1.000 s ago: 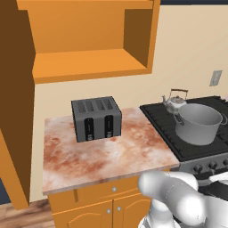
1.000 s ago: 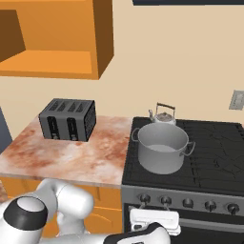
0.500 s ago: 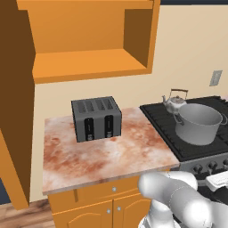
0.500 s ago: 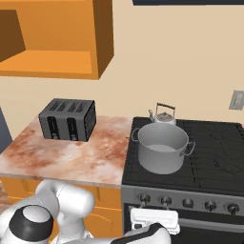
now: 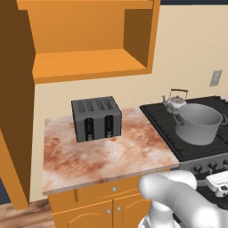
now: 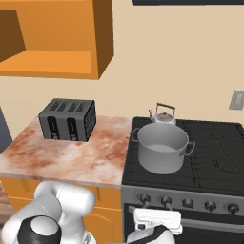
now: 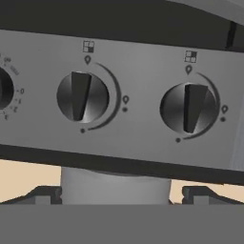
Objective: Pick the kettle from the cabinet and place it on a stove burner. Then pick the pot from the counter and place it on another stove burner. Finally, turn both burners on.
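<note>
Behind the wide-spread gripper, small silver kettle and big grey steel stockpot already occupy black stove burners, so burner-lighting remains: advance onto dark round knob straight ahead.

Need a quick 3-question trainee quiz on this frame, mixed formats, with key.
1. True or false: the pot sits on the counter.
2. Multiple choice: the kettle is A) in the cabinet, B) on the stove behind the pot, C) beside the toaster.
3. Fill in: the gripper is low at the stove front, before the ____.

Key: 1 false, it stands on a stove burner; 2 B; 3 knobs.
</note>
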